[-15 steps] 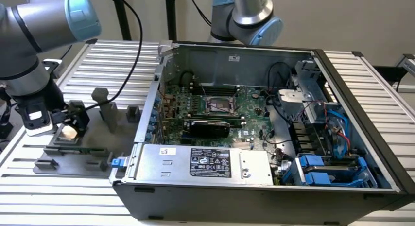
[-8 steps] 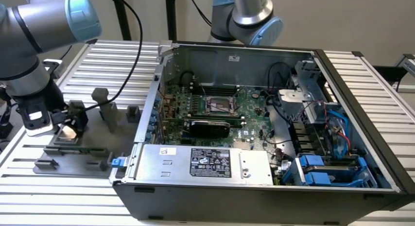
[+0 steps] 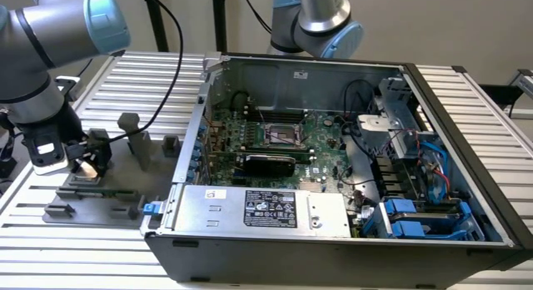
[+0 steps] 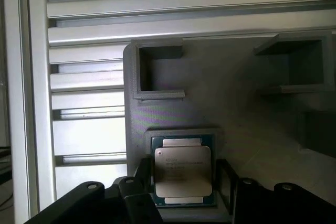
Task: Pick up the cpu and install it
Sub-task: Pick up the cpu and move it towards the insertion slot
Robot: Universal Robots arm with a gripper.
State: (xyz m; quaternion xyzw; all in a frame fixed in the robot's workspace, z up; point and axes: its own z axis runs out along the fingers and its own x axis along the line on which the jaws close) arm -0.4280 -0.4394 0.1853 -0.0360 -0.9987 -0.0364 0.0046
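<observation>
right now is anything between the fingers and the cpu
Nothing visible. The flat square silver-topped cpu lies bare in its grey plastic fixture recess, with the dark fingers either side of it.

My arm (image 3: 37, 59): silver-grey tubes, light-blue joint caps (image 3: 107, 22), black cable (image 3: 171, 47) trailing off it. Black gripper (image 3: 87, 167), white wrist block (image 3: 46, 156).

Inside the claw (image 4: 185, 178), the cpu (image 4: 182, 171) is showing a satin silver-grey metal lid w/ a green board edge. The fingers (image 4: 143, 179) are looking black, semi-gloss. Under the claw, the fixture plate (image 4: 236, 103) is reading as matt grey plastic, slightly grainy. Beside it, the table (image 4: 89, 82) slats are gleaming as smooth bare alu. Well away from the claw, the PC case (image 3: 333, 256) is showing dark matt metal, its power supply (image 3: 258, 209) bare dull metal.
</observation>
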